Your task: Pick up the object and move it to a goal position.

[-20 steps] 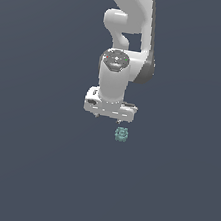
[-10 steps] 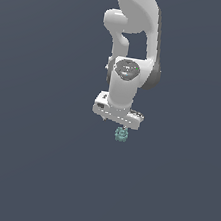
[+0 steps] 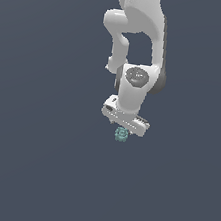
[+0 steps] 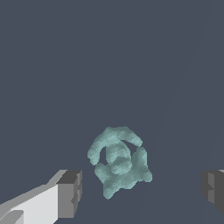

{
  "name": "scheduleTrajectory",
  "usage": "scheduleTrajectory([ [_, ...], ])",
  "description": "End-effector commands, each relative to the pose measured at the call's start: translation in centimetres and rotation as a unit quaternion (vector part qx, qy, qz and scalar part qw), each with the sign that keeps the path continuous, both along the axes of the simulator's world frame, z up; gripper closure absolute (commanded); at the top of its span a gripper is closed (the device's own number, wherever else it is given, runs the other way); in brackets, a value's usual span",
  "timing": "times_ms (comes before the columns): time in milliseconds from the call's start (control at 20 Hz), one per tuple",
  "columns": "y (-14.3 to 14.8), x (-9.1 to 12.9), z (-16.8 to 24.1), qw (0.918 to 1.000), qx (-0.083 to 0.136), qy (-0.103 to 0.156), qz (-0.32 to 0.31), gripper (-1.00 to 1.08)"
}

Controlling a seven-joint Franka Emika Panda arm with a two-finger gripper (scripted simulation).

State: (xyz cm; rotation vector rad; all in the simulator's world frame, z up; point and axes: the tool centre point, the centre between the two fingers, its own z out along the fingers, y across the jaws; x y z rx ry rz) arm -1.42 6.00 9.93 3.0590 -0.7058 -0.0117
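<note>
Teal-green and knobbly, the object point(image 3: 121, 134) sits just under my hand point(image 3: 123, 126) in the exterior view, a tiny bumpy lump peeking out below the white crossbar of the hand, a little toward that view's left of the bar's middle. My arm point(image 3: 138, 46) comes down from the top of that view and bends so the hand points down and tilts a bit, its bar slanting lower toward the exterior view's right. The dark desk point(image 3: 28, 160) shows no edge, no shadow and no mark for a goal, so from here I cannot tell whether the lump rests on it or how close my fingers are to the surface. In the wrist view the object point(image 4: 119, 162) fills the middle ground between my two fingertips point(image 4: 70, 194), one dark pad at each side with a clear gap of desk on both sides of the lump, so my hand is spread wide and holds nothing. The lump looks off-centre in that gap, clearly nearer the left pad than the right, and neither pad touches it. As I judge it, the approach and alignment are about done, while the grasp itself is not yet made; closing on the lump, lifting it and carrying it to the goal position are all left, and no goal is visible in either view.
</note>
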Motion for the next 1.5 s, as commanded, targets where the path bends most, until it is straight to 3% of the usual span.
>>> scheduleTrajectory([
  [0,0.5,0.0,-0.3,0.9999,0.0,-0.002,-0.015,-0.92],
  [650,1.3,0.0,-1.2,0.9994,0.0,-0.004,-0.034,-0.92],
  [1350,1.3,0.0,-5.9,0.9993,0.0,-0.004,-0.036,-0.92],
  [1400,1.3,0.0,-5.9,0.9993,0.0,-0.004,-0.036,1.08],
  [1450,1.3,0.0,-5.9,0.9993,0.0,-0.004,-0.036,1.08],
])
